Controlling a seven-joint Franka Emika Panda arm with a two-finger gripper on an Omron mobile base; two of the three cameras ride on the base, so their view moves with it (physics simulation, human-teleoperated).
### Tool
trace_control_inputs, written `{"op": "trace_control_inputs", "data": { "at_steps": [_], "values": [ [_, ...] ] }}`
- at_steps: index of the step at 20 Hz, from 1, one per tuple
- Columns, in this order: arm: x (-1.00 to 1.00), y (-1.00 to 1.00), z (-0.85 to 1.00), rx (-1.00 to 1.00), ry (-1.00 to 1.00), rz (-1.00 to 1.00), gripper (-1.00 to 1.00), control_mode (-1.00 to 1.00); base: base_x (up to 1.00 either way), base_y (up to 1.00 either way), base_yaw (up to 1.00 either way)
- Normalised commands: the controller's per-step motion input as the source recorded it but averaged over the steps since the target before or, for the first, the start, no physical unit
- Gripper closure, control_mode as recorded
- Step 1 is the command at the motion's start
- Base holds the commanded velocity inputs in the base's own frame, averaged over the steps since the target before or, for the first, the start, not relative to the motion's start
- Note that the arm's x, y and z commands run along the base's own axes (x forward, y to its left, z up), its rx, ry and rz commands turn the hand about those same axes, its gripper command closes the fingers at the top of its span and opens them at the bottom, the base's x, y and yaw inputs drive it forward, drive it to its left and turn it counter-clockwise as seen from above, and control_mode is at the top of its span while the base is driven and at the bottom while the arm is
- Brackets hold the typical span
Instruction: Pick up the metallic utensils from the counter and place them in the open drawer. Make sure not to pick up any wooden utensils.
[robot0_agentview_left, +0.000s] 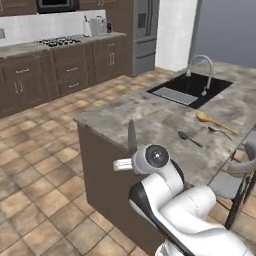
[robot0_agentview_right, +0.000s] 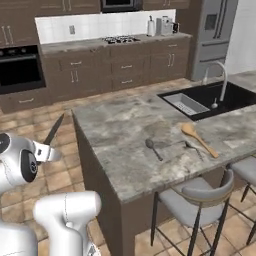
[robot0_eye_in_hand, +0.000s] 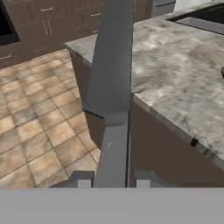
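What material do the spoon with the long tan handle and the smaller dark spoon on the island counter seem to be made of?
The wooden spoon looks like light wood with a matte finish: warm tan all over, oval bowl. The metal spoon looks like dark grey metal, thin and dull; no clear shine shows, so this is likely, not certain.

A floor of tan and brown square tiles (robot0_agentview_left: 45, 165) is being shown across the room. Dark brown cabinets (robot0_agentview_right: 125, 65) are being seen along the far wall, topped by a long counter carrying a gas stove (robot0_agentview_right: 120, 39), with a white tiled backsplash (robot0_agentview_right: 95, 25) behind. A black oven (robot0_agentview_right: 19, 67) is being set into the cabinets, a steel refrigerator (robot0_agentview_right: 215, 35) is standing beside them, and grey stools (robot0_agentview_right: 197, 200) are standing on the tiles.
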Motion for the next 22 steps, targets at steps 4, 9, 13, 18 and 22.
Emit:
{"op": "trace_control_inputs", "data": {
  "at_steps": [4, 9, 13, 18, 22],
  "values": [
    [0.00, 0.00, 0.00, 0.00, 0.00, 0.00, 1.00, 1.00, 1.00, 1.00, -0.53],
    [0.00, 0.00, 0.00, 0.00, 0.00, 0.00, 1.00, 1.00, 0.22, 1.00, -0.38],
    [0.00, 0.00, 0.00, 0.00, 0.00, 0.00, 1.00, 1.00, -0.48, 1.00, -0.22],
    [0.00, 0.00, 0.00, 0.00, 0.00, 0.00, 1.00, 1.00, -0.70, 1.00, -0.13],
    [0.00, 0.00, 0.00, 0.00, 0.00, 0.00, 1.00, 1.00, 0.32, 1.00, -0.26]
  ]
}}
